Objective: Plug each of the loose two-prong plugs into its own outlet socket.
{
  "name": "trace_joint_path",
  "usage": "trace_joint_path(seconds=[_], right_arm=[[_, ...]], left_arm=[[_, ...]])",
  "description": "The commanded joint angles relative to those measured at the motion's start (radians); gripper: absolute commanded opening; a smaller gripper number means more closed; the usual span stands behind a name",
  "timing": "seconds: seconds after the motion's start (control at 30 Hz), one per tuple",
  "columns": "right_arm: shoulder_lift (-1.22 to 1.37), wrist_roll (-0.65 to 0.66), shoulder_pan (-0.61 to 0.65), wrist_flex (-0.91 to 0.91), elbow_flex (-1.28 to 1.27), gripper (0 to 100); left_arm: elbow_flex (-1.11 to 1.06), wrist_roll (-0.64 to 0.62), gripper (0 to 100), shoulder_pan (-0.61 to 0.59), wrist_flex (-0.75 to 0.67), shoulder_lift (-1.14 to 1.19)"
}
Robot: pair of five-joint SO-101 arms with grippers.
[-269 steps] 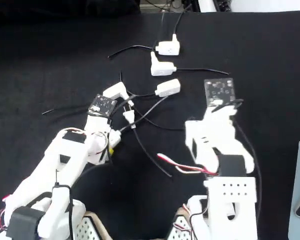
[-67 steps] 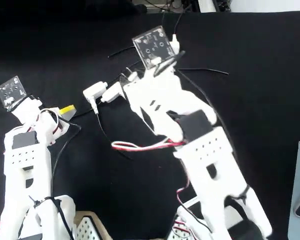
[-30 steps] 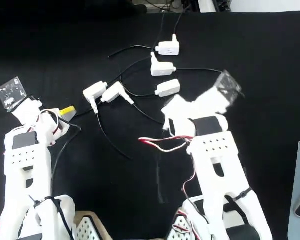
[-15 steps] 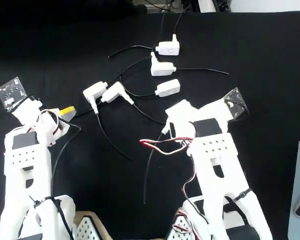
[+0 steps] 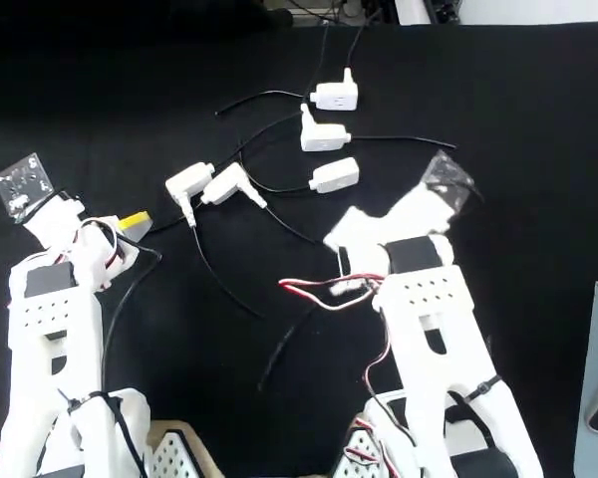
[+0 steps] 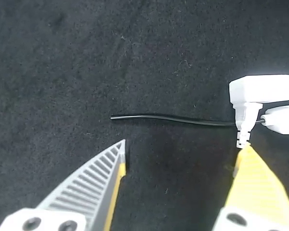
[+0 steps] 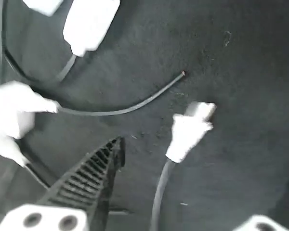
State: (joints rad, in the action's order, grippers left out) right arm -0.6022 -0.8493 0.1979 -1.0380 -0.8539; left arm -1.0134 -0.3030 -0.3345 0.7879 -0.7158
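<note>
From above, the left claw sits near the left side of the tabletop, and its gap is hard to judge. The right arm hides the cloth beneath it, and a black cord runs out from under it. Three white outlet sockets lie beyond.

In the left wrist view, that claw is spread wide and holds nothing. Two white cord bodies are cut off at the frame edge.

In the right wrist view, the right claw gapes, empty, with one finger cropped. The blurred white plug lies on the tabletop, its prongs unreadable.
</note>
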Motion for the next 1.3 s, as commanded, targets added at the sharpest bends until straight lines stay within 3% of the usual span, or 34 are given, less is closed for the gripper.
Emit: trace_joint_path(seconds=[0.0,0.4,0.57,0.67,0.83,0.93,1.13,1.27], right_arm=[[-0.03,0.158,-0.015,-0.038,0.018,51.2],[-0.024,0.407,-0.16,-0.049,0.07,51.1],[-0.024,0.704,-0.176,-0.118,0.068,49.8],[-0.024,0.913,-0.173,-0.138,0.071,40.7],[-0.022,1.464,-0.163,-0.146,0.071,18.8],[-0.022,1.725,-0.146,-0.149,0.065,15.2],[-0.019,1.989,-0.101,-0.192,0.067,20.7],[0.038,2.041,-0.055,-0.238,0.082,23.4]], left_arm=[[0.008,0.0,35,-0.008,-0.02,-0.026],[0.008,0.0,35,-0.008,-0.02,-0.026],[0.008,0.0,35,-0.008,-0.02,-0.026],[0.008,0.0,35,-0.008,-0.02,-0.026],[0.008,0.0,35,-0.008,-0.02,-0.026],[0.008,0.0,35,-0.008,-0.02,-0.026],[0.008,0.0,35,-0.008,-0.02,-0.026],[-0.004,0.0,35,-0.008,-0.049,-0.026]])
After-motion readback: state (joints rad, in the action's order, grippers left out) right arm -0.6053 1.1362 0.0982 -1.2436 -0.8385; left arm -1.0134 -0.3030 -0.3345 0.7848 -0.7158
